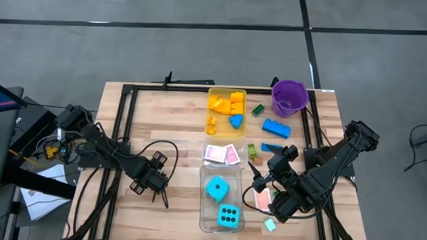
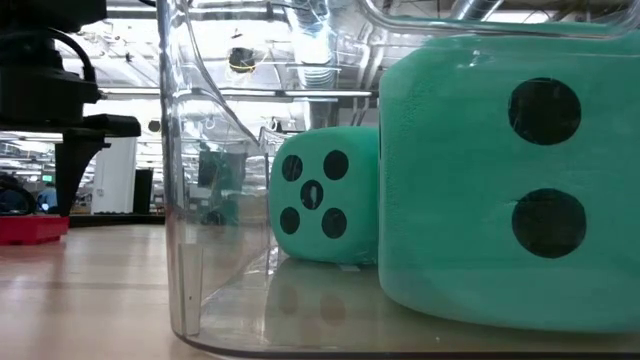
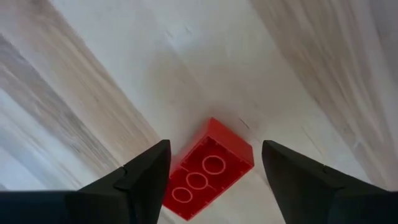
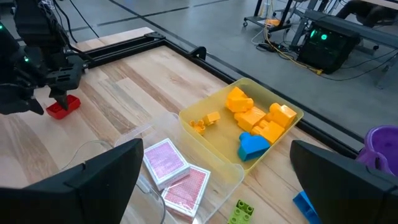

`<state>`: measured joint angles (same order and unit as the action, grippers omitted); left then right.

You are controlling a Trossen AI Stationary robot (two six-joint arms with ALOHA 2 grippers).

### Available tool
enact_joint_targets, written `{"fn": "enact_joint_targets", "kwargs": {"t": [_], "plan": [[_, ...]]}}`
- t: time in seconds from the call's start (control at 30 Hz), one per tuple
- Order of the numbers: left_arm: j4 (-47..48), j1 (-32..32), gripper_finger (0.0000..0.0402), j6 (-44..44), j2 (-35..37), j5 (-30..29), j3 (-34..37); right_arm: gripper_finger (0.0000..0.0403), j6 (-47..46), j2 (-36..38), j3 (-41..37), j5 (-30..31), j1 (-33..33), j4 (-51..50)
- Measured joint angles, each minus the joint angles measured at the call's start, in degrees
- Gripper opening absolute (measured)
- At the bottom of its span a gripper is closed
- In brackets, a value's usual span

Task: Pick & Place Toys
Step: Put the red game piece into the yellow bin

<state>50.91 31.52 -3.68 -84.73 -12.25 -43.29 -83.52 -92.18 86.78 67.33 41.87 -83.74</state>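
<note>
A red brick (image 3: 208, 168) lies flat on the wooden table near its left front; it also shows in the right wrist view (image 4: 62, 107) and the low view (image 2: 30, 230). My left gripper (image 3: 214, 177) points down over it, open, one finger on each side of the brick (image 4: 59, 93). My right gripper (image 4: 217, 186) hangs open and raised over the table's right front (image 1: 256, 177), holding nothing. Two cyan dice (image 1: 217, 188) (image 1: 229, 217) sit in a clear tray (image 1: 205, 205). Pink-backed cards (image 1: 221, 154) lie just beyond it. My left gripper comes at the red brick from above, fingers pointing down. One finger (image 3: 146, 180) stands right at the brick's long side (image 3: 177, 177); I cannot tell whether it touches. The other finger is clear of it. The brick rests flat on the table.
A yellow-tinted tray (image 1: 213, 98) at the far middle holds yellow pieces and a blue one. A purple bucket (image 1: 289, 98) stands at the far right, with a blue brick (image 1: 276, 127) and green bricks (image 1: 258, 109) (image 1: 251, 150) nearby. Black rails (image 1: 121, 124) frame the tabletop.
</note>
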Motion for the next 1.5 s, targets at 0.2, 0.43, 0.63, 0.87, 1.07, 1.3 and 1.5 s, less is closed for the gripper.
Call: {"fn": "enact_joint_targets", "kwargs": {"t": [0.2, 0.43, 0.63, 0.87, 1.07, 1.3, 1.5], "plan": [[0.3, 1.0, 0.0259, -0.8, 0.0, 0.1, 0.0, 0.0398, 0.0, 0.0, 0.0, 0.0, 0.0, 0.0], [0.3, 1.4, 0.026, -0.8, -0.2, -1.1, 0.0, 0.0398, 0.0, 0.0, 0.0, 0.0, 0.0, 0.0], [0.3, 1.4, 0.026, -3.5, -0.2, -3.4, 0.0, 0.0398, 0.0, 0.0, 0.0, 0.0, 0.0, 0.0], [0.8, 1.1, 0.026, -4.9, -0.2, -2.4, 0.0, 0.0398, 0.0, 0.0, 0.0, 0.0, 0.0, 0.0], [2.5, 1.1, 0.026, -5.4, -0.2, -2.8, 0.9, 0.0398, 0.0, 0.0, 0.0, 0.0, 0.0, 0.0], [1.3, 1.1, 0.0255, -6.2, -0.6, -5.8, 1.8, 0.0398, 0.0, 0.0, 0.0, 0.0, 0.0, 0.0], [1.1, -0.6, 0.0231, -6.8, -0.6, -2.8, 1.8, 0.0398, 0.0, 0.0, 0.0, 0.0, 0.0, 0.0]]}}
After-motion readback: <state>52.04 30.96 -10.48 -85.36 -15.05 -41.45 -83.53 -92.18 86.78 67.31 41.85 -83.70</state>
